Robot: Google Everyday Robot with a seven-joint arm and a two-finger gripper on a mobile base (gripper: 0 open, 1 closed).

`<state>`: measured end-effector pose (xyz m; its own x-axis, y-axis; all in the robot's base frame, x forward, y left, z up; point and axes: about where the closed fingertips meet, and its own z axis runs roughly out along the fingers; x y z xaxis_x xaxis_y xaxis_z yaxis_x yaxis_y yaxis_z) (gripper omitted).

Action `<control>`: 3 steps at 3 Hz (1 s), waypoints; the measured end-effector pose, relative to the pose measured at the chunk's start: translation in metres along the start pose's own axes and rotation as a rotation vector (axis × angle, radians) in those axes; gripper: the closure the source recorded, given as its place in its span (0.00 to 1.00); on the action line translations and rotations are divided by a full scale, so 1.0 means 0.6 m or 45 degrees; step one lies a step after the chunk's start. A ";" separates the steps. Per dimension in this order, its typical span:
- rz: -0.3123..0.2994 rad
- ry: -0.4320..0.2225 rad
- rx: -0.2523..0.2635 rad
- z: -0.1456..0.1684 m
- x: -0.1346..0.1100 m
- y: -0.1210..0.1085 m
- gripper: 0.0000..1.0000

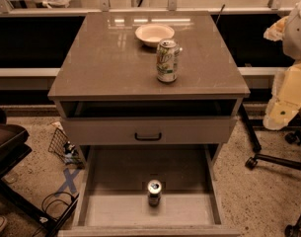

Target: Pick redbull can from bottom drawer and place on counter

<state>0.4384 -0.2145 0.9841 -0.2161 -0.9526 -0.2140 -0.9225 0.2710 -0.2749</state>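
Nearest, the wide, deep grey-beige bottom drawer [115,172] stands open, with the slim blue-and-silver redbull can [154,192] upright on its plain flat floor, near the front middle. Picking has not begun, I judge: the pale gripper [277,29] hangs at the far right, well apart from the can; its fingers are wide apart. Next it must reach down and close round smooth, rounded metal. The glossy grey-brown counter [105,58] carries a wider green-and-white can [168,60] and a round white bowl [154,34].
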 end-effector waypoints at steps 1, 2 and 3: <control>0.000 0.000 0.000 0.000 0.000 0.000 0.00; 0.006 -0.108 -0.012 0.025 0.000 0.007 0.00; 0.020 -0.324 -0.044 0.097 0.013 0.031 0.00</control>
<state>0.4380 -0.2090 0.9226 -0.1472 -0.8817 -0.4482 -0.9309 0.2767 -0.2386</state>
